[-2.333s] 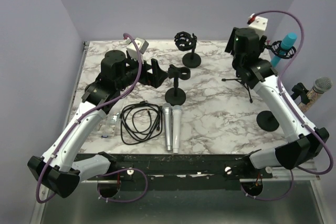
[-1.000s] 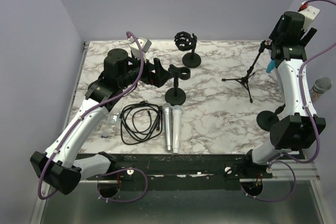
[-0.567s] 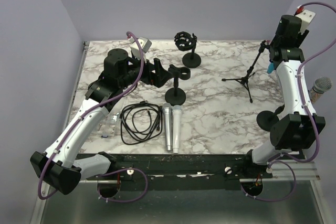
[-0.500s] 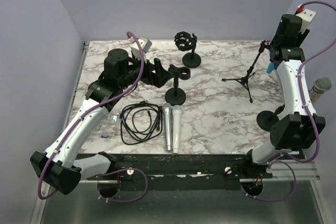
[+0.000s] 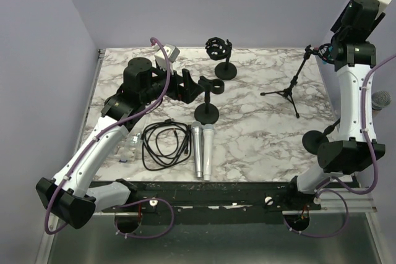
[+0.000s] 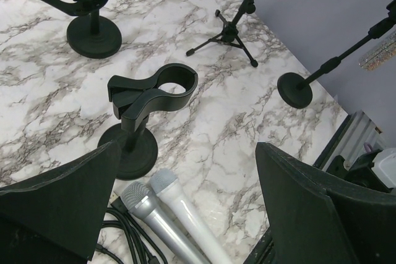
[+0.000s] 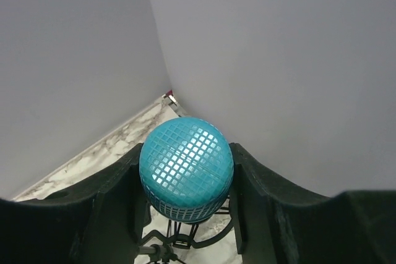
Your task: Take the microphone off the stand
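**Right tool on mic head, mic not clear of the mount**

Right tool [image 7: 185, 180] is narrowed onto the teal microphone [image 7: 185, 159]. Both fingers [image 7: 117, 193] look pressed against the round grille, one on each side. The grip is on the head, not the body.

Shock mount [image 7: 179, 233] wires show directly under the head, so I read the mic as seated in it, held high over the far right corner of the tabletop [image 5: 253, 128]. The tripod stand [image 5: 289, 88] has its feet down in the top view.

Risks from here:
- The grille is round mesh. An axial pull can slide it out of the pads and drop the mic.
- If the mount clamps the body hard, lifting drags the light tripod up or tips it.
- Nothing braces that stand. Left tool [image 6: 185, 174] is wide and empty, well apart, above the bare clip stand [image 6: 151, 91] beside two silver microphones [image 6: 148, 211] lying flat.
- The right arm passes near the second stand [image 5: 317, 142] at the right edge. A sideways swing could clip it.
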`<state>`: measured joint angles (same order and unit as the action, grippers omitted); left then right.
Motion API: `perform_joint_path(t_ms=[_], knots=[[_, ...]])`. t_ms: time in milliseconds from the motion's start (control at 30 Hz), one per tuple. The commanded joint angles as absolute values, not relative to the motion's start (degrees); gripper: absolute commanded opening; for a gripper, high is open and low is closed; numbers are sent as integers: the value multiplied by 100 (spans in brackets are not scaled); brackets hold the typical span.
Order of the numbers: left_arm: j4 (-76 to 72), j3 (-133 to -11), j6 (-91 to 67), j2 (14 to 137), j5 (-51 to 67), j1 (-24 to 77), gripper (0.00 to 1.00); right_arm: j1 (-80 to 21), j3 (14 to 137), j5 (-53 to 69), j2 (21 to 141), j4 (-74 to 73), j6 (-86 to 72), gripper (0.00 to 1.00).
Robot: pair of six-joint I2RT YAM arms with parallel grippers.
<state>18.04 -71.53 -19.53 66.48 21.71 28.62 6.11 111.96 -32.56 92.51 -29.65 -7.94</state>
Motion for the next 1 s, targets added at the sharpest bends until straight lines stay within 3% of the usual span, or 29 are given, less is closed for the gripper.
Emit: perform_joint_path(t_ms=[0, 567, 967], knots=[[1705, -7110, -1916, 6669, 2276, 2892, 94, 631, 11724, -2944, 9245, -3207, -895, 15], [1697, -7077, -1917, 6598, 2201, 2927, 94, 625, 12313, -2480, 8553, -3075, -1113, 7], [1699, -7048, -1876, 6477, 2050, 2962, 94, 623, 11024, 1645, 7940, -2969, -2394, 4]])
